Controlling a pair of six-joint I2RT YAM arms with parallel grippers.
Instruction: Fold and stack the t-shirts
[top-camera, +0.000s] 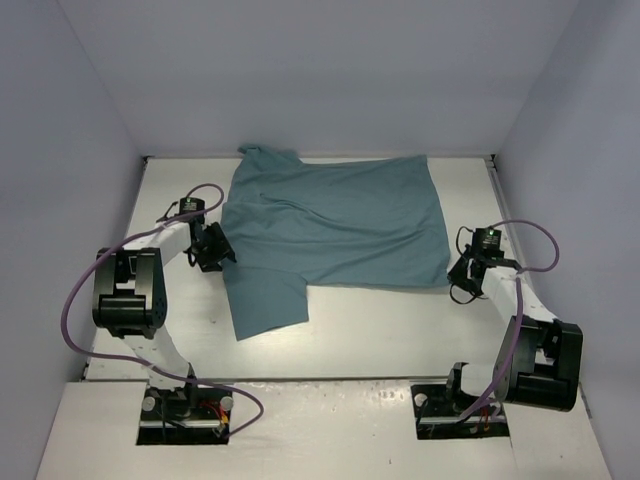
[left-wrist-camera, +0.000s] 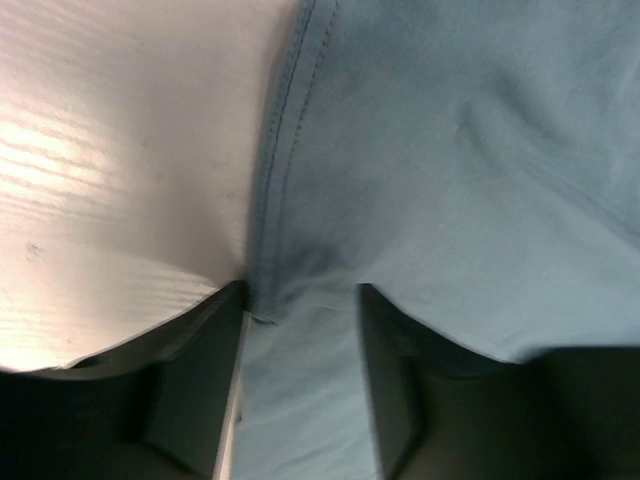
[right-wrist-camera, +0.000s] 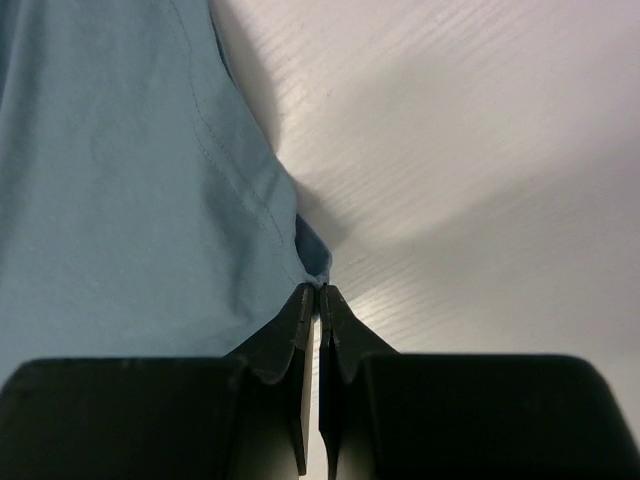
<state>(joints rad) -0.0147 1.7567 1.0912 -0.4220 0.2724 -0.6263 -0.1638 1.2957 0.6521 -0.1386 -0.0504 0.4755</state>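
Observation:
A teal t-shirt (top-camera: 335, 225) lies spread on the white table (top-camera: 380, 330), with one sleeve hanging toward the near left. My left gripper (top-camera: 222, 250) is at the shirt's left edge. In the left wrist view the left gripper (left-wrist-camera: 300, 295) stands open, its dark fingers (left-wrist-camera: 195, 385) straddling the hemmed edge of the t-shirt (left-wrist-camera: 450, 150), with cloth lying between them. My right gripper (top-camera: 461, 277) is at the shirt's near right corner. In the right wrist view the right gripper (right-wrist-camera: 318, 290) is shut, and the corner of the t-shirt (right-wrist-camera: 120, 180) bunches at its tips.
Pale walls (top-camera: 80, 100) close in the table on the left, back and right. Purple cables (top-camera: 75, 300) loop beside each arm. The arm bases (top-camera: 185, 410) sit at the near edge.

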